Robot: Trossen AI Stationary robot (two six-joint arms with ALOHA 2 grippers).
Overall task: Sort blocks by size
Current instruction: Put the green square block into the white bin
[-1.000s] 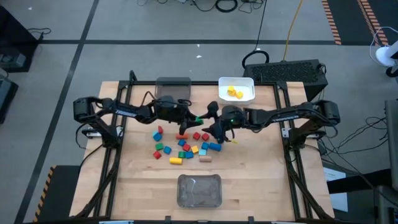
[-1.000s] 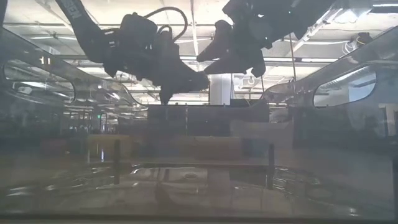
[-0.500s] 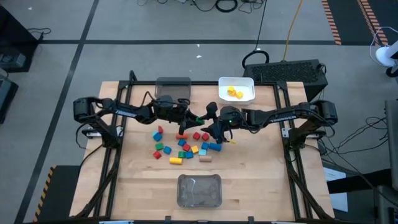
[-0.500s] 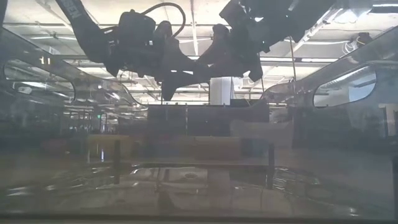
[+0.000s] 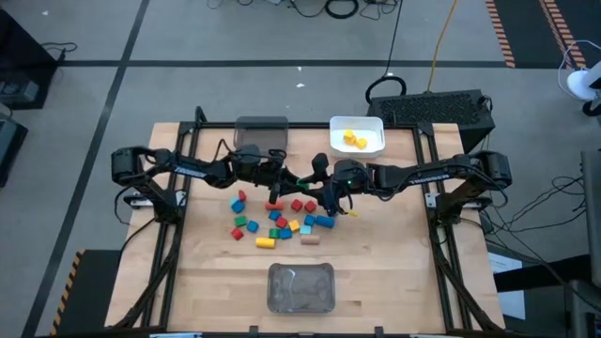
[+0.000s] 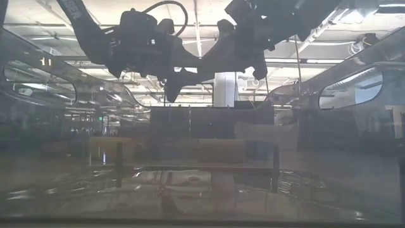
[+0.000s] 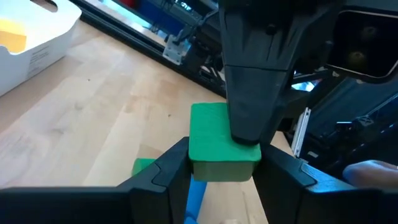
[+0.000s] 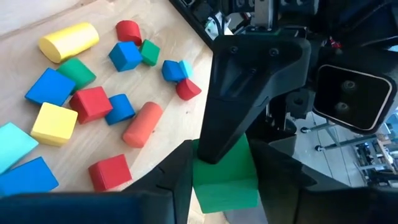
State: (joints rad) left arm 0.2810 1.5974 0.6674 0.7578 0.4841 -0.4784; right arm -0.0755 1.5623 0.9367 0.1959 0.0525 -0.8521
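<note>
Both grippers meet mid-air over the scattered blocks [image 5: 277, 221]: left gripper [image 7: 221, 165] and right gripper [image 8: 224, 163] each pinch the same green block [image 7: 219, 144] (a handover, I'd guess).

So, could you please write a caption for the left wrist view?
Both grippers meet on one green block: the left gripper and the right gripper each clamp it above the table.

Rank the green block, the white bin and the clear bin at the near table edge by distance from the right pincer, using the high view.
1. Green block: between the fingers of the right pincer, which meets the left pincer there.
2. White bin: at the table's far edge, holding yellow blocks.
3. Clear bin: at the near edge, farthest.
</note>
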